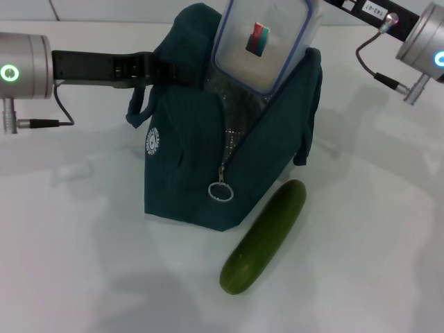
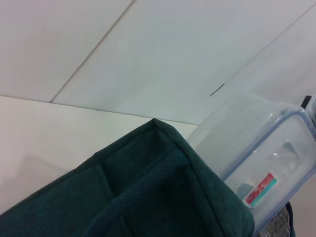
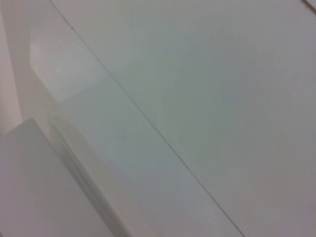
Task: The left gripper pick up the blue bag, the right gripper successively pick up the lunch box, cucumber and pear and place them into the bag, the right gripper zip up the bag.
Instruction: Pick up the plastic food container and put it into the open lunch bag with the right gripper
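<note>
Head view: clear, blue-rimmed lunch box (image 1: pixel 267 45) juts from the teal fabric blue bag (image 1: pixel 208 166) at table centre; left gripper (image 1: pixel 149 68) clamps the edge of the bag's opening; right gripper's (image 1: pixel 333 3) grip unclear; smooth cucumber (image 1: pixel 265 236) beside.

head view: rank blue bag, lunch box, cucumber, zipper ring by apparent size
1. blue bag
2. lunch box, partly sunk in the bag and cut off by the frame, so its lead over the cucumber is unsure
3. cucumber
4. zipper ring
</note>
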`<state>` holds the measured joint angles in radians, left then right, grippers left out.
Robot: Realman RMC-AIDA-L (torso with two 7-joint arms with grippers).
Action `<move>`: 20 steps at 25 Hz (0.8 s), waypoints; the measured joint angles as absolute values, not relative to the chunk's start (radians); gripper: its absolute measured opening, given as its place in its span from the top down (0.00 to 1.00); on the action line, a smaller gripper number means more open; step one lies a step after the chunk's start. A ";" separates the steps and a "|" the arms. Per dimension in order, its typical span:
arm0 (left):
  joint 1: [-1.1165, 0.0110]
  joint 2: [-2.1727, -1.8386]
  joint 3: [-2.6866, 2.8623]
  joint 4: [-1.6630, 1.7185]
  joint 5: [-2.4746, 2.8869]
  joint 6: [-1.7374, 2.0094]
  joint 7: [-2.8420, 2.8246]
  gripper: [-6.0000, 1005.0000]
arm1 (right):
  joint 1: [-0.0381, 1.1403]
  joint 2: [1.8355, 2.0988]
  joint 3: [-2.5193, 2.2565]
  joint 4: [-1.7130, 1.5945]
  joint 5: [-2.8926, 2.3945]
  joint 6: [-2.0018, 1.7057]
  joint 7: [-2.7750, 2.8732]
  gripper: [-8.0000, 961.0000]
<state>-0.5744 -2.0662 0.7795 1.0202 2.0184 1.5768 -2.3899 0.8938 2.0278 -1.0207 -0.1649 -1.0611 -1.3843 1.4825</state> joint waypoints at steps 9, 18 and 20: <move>-0.577 -2.066 0.778 1.020 2.018 1.576 -2.390 0.96 | 0.922 2.028 -1.023 -0.169 -1.054 -1.370 1.482 0.88; -0.574 -2.067 0.778 1.020 2.018 1.563 -2.390 0.96 | 0.923 2.025 -1.067 -0.208 -1.055 -1.342 1.509 0.61; -0.570 -2.066 0.778 1.020 2.018 1.555 -2.390 0.96 | 0.909 2.021 -1.096 -0.243 -1.056 -1.341 1.509 0.57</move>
<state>-0.5703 -2.0665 0.7776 1.0200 2.0182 1.5548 -2.3900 0.9095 2.0215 -1.0964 -0.2425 -1.0563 -1.3406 1.5089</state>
